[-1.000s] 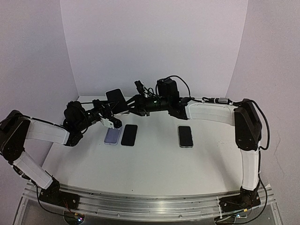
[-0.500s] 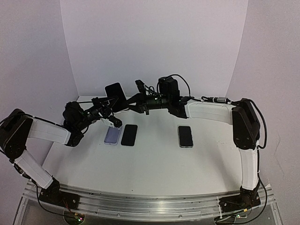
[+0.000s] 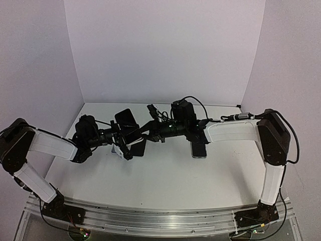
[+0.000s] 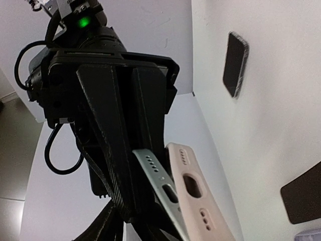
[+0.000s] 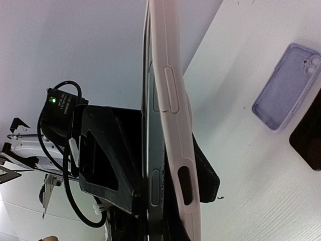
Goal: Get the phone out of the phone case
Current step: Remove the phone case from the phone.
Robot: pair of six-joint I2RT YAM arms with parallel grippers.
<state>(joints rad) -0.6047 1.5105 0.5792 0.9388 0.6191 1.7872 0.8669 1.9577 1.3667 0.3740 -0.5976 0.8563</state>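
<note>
Both arms meet mid-table, the phone (image 4: pixel 159 182) and pink phone case (image 5: pixel 165 50) held up off the table (image 3: pixel 165 175) between them — the case peeling off the phone's edge. The left gripper (image 3: pixel 129 145) is partly open; the right gripper (image 3: pixel 144 131) — can't tell its grip.

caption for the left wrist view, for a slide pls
Pink case parted from the phone's silver bottom edge, another phone lying on the table beyond.

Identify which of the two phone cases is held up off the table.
The pale pink case: it stands on edge in the air with the phone partly in it. The lilac case lies flat on the table.
</note>
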